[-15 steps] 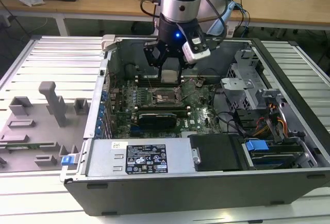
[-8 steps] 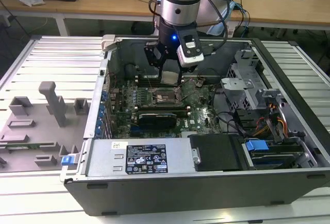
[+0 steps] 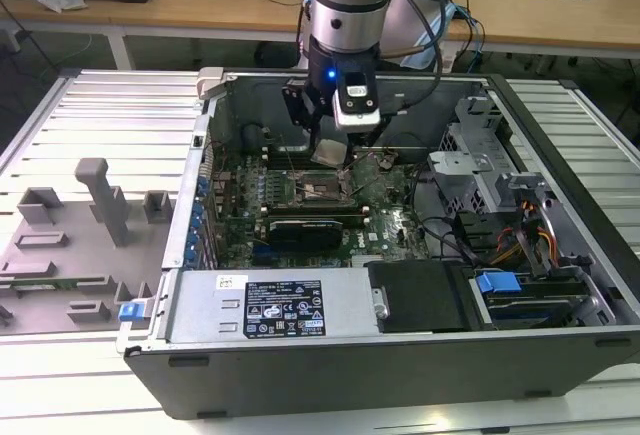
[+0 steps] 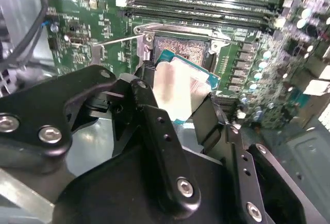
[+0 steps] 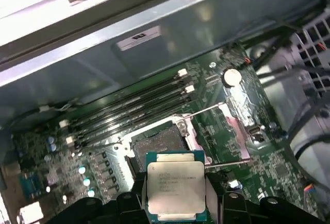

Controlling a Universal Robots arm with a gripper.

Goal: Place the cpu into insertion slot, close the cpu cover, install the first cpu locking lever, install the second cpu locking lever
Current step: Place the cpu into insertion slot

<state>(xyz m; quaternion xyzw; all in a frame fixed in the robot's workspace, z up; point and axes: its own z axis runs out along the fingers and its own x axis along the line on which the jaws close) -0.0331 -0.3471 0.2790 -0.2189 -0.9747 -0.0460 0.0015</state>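
Note:
My gripper [image 3: 330, 143] hangs inside the open computer case, shut on the cpu [image 3: 328, 152]. In both wrist views the silvery chip [image 4: 180, 87] [image 5: 176, 183] sits flat between the black fingers [image 4: 149, 108] [image 5: 229, 203]. It hovers just above and slightly to one side of the insertion slot [image 5: 157, 141] [image 4: 180, 46] [image 3: 322, 188]. The slot is uncovered and shows its gold-brown centre. The cpu cover [image 4: 178, 30] appears as a grey metal frame swung open at the slot's right side, off the opening. Two thin wire levers [image 5: 206, 109] [image 5: 227, 162] stick out loose beside the slot.
Memory slots [image 5: 134, 105] run just beyond the socket. A long black expansion card [image 3: 305, 225] lies in front of it. The power supply [image 3: 280, 307], drive cage [image 3: 480, 155] and cables crowd the case. A grey fixture tray [image 3: 70, 245] is at the exterior view's left.

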